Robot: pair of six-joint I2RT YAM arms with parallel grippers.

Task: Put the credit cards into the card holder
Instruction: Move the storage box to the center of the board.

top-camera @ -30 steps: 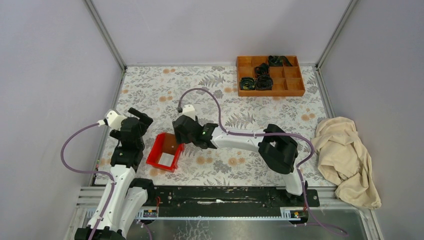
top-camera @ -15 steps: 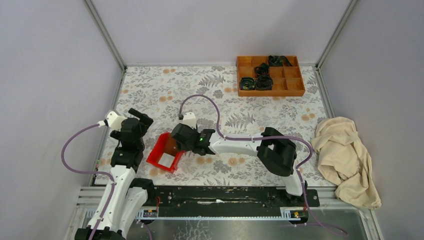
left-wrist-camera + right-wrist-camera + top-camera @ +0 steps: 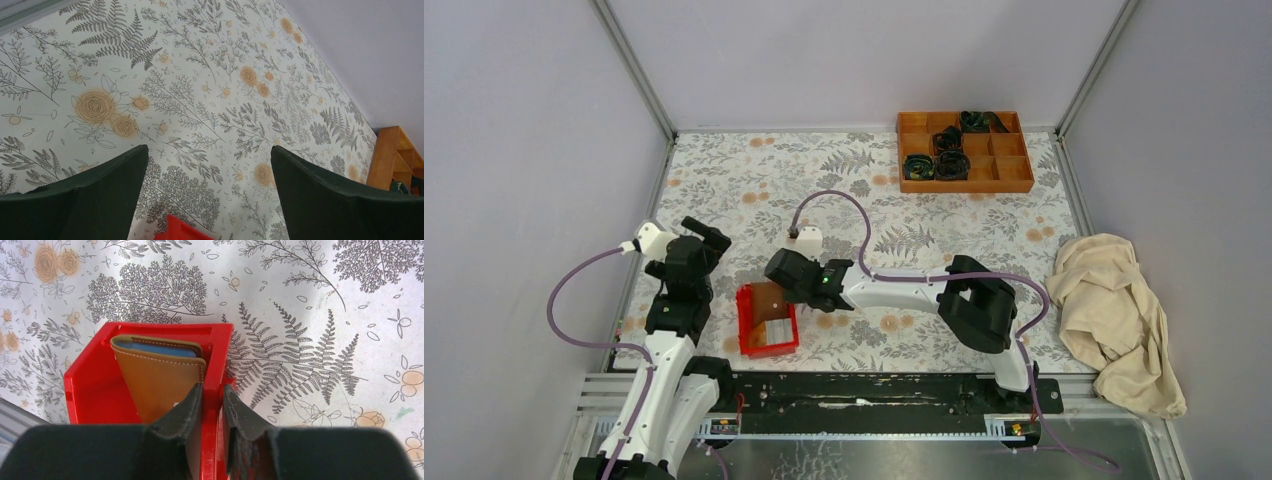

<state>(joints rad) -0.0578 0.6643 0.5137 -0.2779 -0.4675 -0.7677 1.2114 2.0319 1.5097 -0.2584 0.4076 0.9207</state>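
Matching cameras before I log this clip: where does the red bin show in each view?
Top external: red bin left of centre, near the front edge, between the arms.
Left wrist: only a red corner at the bottom edge.
Right wrist: bin wall left of centre, right gripper pinching its right wall.
Shared landmark: the floral table cover, under it in all three.

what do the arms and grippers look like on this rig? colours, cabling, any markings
The left arm and right arm: white links, chunky black joint housings. A purple-grey cable loops off each wrist. Fingers are matte black blunt wedges. Green light on the right wrist. No readable markings.
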